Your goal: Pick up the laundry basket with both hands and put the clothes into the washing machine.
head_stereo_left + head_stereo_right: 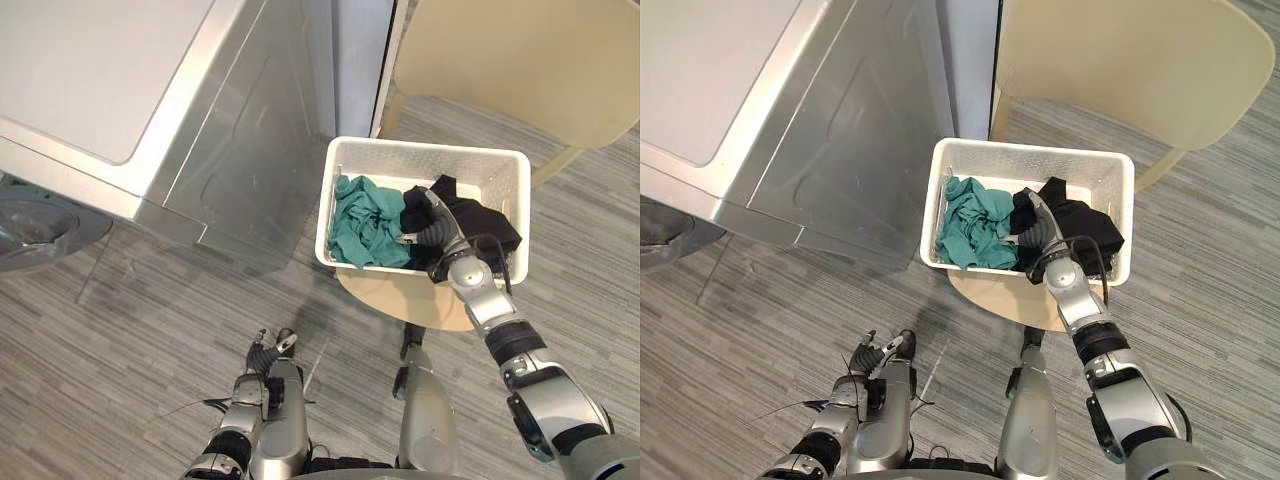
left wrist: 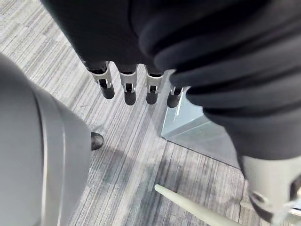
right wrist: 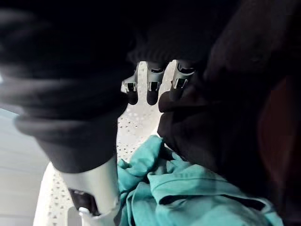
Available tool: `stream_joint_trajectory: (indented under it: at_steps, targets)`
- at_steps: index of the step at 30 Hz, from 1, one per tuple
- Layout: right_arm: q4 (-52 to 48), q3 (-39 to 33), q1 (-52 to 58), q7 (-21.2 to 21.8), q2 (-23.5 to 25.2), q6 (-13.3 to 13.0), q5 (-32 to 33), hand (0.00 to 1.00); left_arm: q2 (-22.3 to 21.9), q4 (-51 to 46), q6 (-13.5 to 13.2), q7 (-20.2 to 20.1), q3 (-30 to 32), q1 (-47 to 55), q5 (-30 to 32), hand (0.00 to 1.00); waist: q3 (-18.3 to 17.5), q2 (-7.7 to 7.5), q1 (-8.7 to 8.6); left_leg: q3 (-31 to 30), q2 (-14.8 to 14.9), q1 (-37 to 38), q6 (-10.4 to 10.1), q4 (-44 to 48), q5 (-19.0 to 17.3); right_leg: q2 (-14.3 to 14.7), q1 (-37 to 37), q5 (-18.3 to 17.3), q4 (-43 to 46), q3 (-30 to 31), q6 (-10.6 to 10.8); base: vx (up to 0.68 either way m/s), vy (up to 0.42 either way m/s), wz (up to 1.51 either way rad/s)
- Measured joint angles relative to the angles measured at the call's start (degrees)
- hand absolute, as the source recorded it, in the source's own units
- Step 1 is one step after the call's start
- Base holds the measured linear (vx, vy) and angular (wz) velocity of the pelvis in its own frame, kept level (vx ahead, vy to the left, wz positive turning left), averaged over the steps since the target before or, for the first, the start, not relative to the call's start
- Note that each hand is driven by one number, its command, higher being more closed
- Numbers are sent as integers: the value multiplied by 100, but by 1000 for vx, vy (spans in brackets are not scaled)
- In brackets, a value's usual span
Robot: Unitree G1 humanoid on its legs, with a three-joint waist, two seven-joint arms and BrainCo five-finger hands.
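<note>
Left to right: the washing machine (image 1: 90,80) is standing ahead and to the left of the left robot hand. The left robot hand (image 1: 265,352) is hanging low over the floor, fingers straight and apart, holding nothing, well apart from the laundry basket (image 1: 440,165). The basket is sitting on a chair. Inside it, the teal garment (image 1: 365,225) is lying just left of the right robot hand (image 1: 432,228), and the black garment (image 1: 480,225) is lying under and right of it. That hand is reaching into the basket with fingers stretched out, clamped on nothing. Probable hazards: lifting one-handed from inside is likely to tip the basket off the chair, and the fingers may be snagging cloth and dragging it over the rim.
</note>
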Motion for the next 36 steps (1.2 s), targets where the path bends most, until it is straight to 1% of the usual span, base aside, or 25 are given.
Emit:
stream_joint_trajectory:
  at_steps: [5,6,7,8,10,13,14,15,17,18,20,22,23,24,26,27,28,29,30,33,34,36]
  targets:
    - [366,40,-478,-31,-27,26,-39,0,43,-4,-14,179,40,-66,-64,0,48,12,44,-149,0,-299,1,145,2,9,-149,26,-3,-134,-25,21,12,10]
    - [429,41,-541,-42,-85,28,-101,0,42,-2,-16,204,50,-124,-174,0,49,12,134,-173,0,-380,1,166,1,14,-203,33,-5,-149,-33,11,14,10]
    - [507,41,-636,-43,-112,54,-122,0,34,-3,-16,220,110,-155,-245,0,56,7,188,-208,0,-462,1,168,2,15,-239,43,-17,-186,-43,9,16,10]
    - [526,42,-677,-60,-111,59,-134,0,25,-5,-16,237,172,-156,-249,0,61,1,202,-229,0,-494,1,172,2,15,-249,44,-22,-208,-44,12,16,15]
    - [527,41,-760,-156,-119,75,-193,0,26,-15,-15,320,269,-155,-284,0,62,0,300,-348,0,-606,1,179,3,26,-256,52,-80,-324,-54,31,17,18]
    - [532,49,-990,-167,-116,89,-235,0,73,-43,-12,330,309,-155,-285,0,75,-23,323,-510,-12,-822,-14,201,16,39,-285,83,-186,-497,-51,38,18,23]
    - [584,52,-1109,-170,-115,89,-236,0,69,-61,-15,337,417,-159,-294,0,97,-57,347,-568,-12,-908,-16,215,17,46,-317,85,-207,-560,-52,45,20,23]
    - [621,51,-1166,-184,-123,89,-235,0,67,-68,-16,347,446,-164,-302,0,97,-57,356,-610,-14,-973,-16,235,17,47,-334,85,-213,-611,-52,63,28,22]
    - [868,58,-1394,-279,-158,97,-238,0,62,-75,-23,443,479,-258,-410,0,97,-57,478,-766,-35,-1214,-48,301,43,52,-454,85,-233,-749,-52,65,26,25]
    - [941,85,-1461,-284,-160,110,-242,0,64,-76,-25,453,483,-278,-424,0,97,-57,493,-823,-41,-1279,-58,303,54,52,-479,85,-245,-781,-52,59,24,30]
    - [1157,156,-1612,-295,-176,166,-276,0,43,-146,-24,465,478,-309,-489,0,107,-46,574,-956,-64,-1432,-64,305,68,56,-510,85,-305,-925,-52,44,23,27]
    - [1476,156,-1789,-335,-178,184,-297,0,-24,-287,-34,571,477,-328,-526,0,123,-36,676,-1087,-94,-1616,-66,307,84,46,-596,85,-312,-1065,-52,36,30,24]
    - [1555,156,-1851,-392,-179,181,-322,0,-30,-290,-40,580,477,-355,-526,0,126,-30,709,-1142,-108,-1691,-77,303,103,42,-636,85,-313,-1090,-52,15,35,29]
    - [1646,107,-1921,-572,-231,147,-430,0,-51,-288,-33,592,477,-426,-530,0,127,-29,724,-1237,-128,-1831,-100,286,158,38,-715,85,-313,-1178,-52,3,35,35]
    - [1780,67,-2082,-643,-345,95,-536,0,-91,-268,-10,626,474,-552,-538,0,132,-19,761,-1388,-194,-1974,-123,226,288,-1,-806,83,-311,-1281,-51,-13,28,30]
    - [1902,-58,-2186,-645,-342,98,-599,0,-192,-276,-16,672,478,-594,-558,0,146,7,806,-1416,-202,-1985,-129,103,341,-27,-859,79,-293,-1346,-48,-35,18,20]
    - [1959,-132,-2269,-647,-360,96,-634,100,-238,-287,-15,676,484,-631,-568,0,146,8,824,-1423,-215,-2002,-139,-12,426,-60,-918,73,-267,-1368,-43,-65,23,19]
    - [1975,-194,-2323,-654,-392,93,-772,100,-307,-406,-14,675,492,-641,-571,0,147,10,854,-1428,-215,-2030,-149,-156,495,-100,-1040,34,-170,-1372,-30,-53,17,12]
    - [1974,-198,-2327,-654,-398,87,-810,100,-319,-433,-14,675,493,-641,-573,0,147,10,858,-1430,-215,-2043,-151,-162,499,-104,-1059,24,-150,-1372,-31,-61,25,7]
    - [1970,-241,-2332,-653,-513,104,-1237,100,-507,-652,-10,666,634,-645,-620,0,147,9,903,-1452,-212,-2086,-164,-298,570,-172,-1230,-88,86,-1378,-19,-55,30,7]
    - [1946,-245,-2329,-653,-530,160,-1473,100,-610,-727,-9,668,671,-645,-656,0,146,9,907,-1460,-212,-2086,-167,-347,603,-192,-1265,-114,155,-1386,-12,-16,15,7]
    - [1903,-246,-2318,-641,-529,220,-1827,100,-657,-797,-9,663,667,-646,-675,0,145,6,913,-1462,-212,-2080,-171,-355,644,-210,-1289,-157,232,-1387,-12,-9,37,5]
